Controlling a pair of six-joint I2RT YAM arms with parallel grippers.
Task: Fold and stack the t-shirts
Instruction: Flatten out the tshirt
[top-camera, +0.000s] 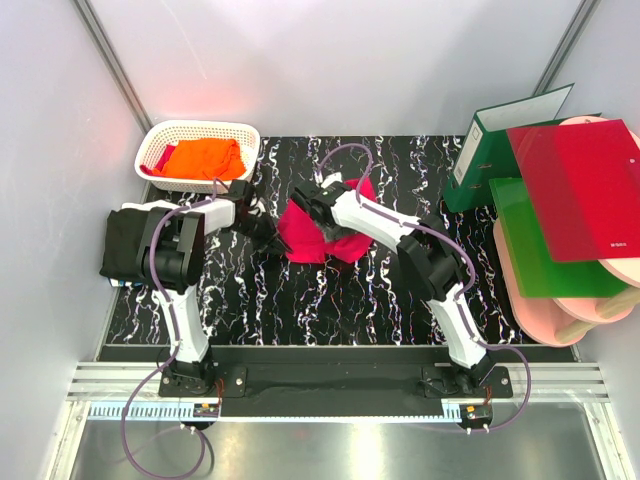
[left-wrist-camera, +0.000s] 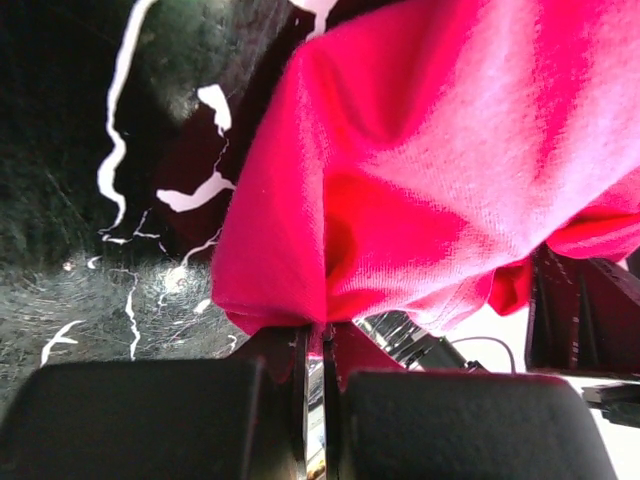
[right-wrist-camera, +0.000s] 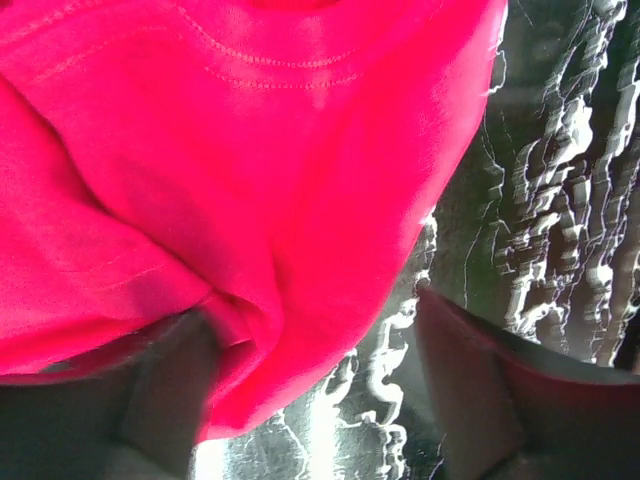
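Four shirts, status: we judge roughly two of four handled, and the black one already lies stacked on a folded white one.
Black t-shirt: a compact dark slab at the left edge of the desk, partly under the left arm. It looks folded to us, though we can't see the creases.
Orange t-shirt: crumpled inside the white basket at the back left. Not yet taken out or folded.
Pink t-shirt: bunched in a heap mid-desk between the two arms, not laid flat. We read this as the shirt in hand, at the spreading stage.
Left end effector: reaching in low from the left, elbow raised. In the left wrist view its pads are pressed together with an edge of the pink t-shirt pinched between them.
Right end effector: arm stretched forward over the heap from the right. Its fingers stand wide apart, and the pink t-shirt drapes between them and against one finger, not clamped.
Left to do: flatten and fold the pink t-shirt, do the orange t-shirt, then add both to the stack.
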